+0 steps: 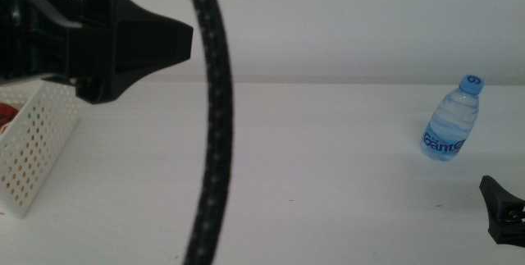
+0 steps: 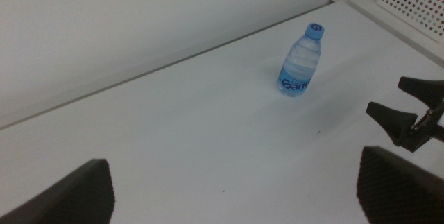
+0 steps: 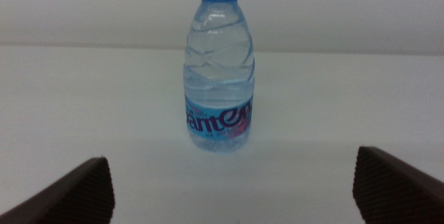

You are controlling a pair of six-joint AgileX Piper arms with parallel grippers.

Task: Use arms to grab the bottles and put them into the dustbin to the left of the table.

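A clear water bottle (image 1: pixel 452 122) with a blue cap stands upright on the white table (image 1: pixel 328 183), at about three o'clock in the middle view. Its blue label shows dark letters: "Gant" from one side, "anten" from the other. The right gripper (image 3: pixel 232 186) sits near it at five o'clock, jaws spread wide, bottle centred ahead and untouched. The left gripper (image 2: pixel 236 189), also spread and empty, hangs at ten o'clock above the perforated white basket (image 1: pixel 37 154), something red inside. A thick black cable (image 1: pixel 215 117) crosses the view.

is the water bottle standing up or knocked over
Upright. The water bottle stands on its base on the table, blue cap on top, untouched by either tool.
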